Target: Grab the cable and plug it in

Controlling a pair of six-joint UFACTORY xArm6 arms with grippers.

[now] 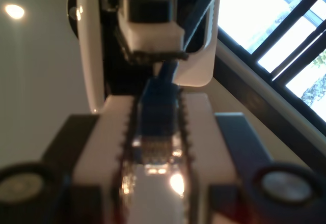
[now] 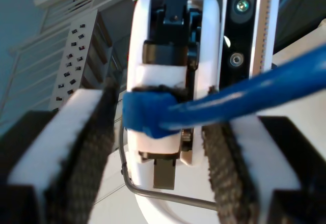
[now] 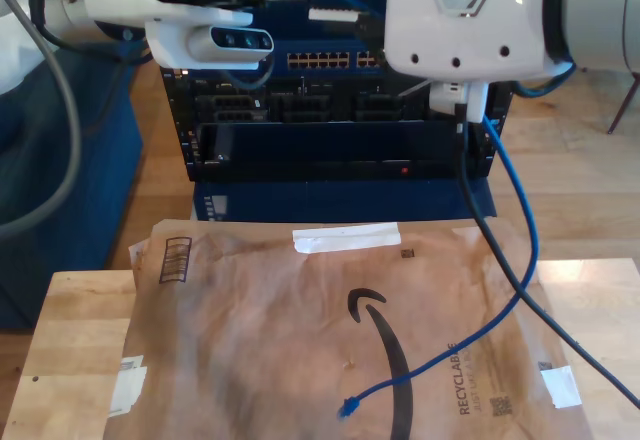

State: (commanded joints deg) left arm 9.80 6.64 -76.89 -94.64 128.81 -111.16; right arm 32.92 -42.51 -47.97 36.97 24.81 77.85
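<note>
My first gripper [image 1: 155,102] is shut on the blue clip plug [image 1: 155,119] at one end of the cable; its serrated pads press both sides of the plug. From the plug the cable [image 1: 204,7] rises past my second gripper [image 1: 150,30] just beyond. In the second wrist view the cable [image 2: 254,94] runs between my second gripper's [image 2: 159,117] spread fingers to the plug [image 2: 145,114], with a wide gap around it. In the exterior view the cable [image 3: 520,230] hangs from an arm at the upper right. Its free plug [image 3: 346,407] lies on the cardboard.
A black rack holds a blue switch with a row of ports [image 3: 330,60] behind the table. Flattened brown cardboard [image 3: 250,340] covers most of the wooden table [image 3: 70,360]. A thick black robot cable [image 3: 540,310] crosses the cardboard on the exterior view's right.
</note>
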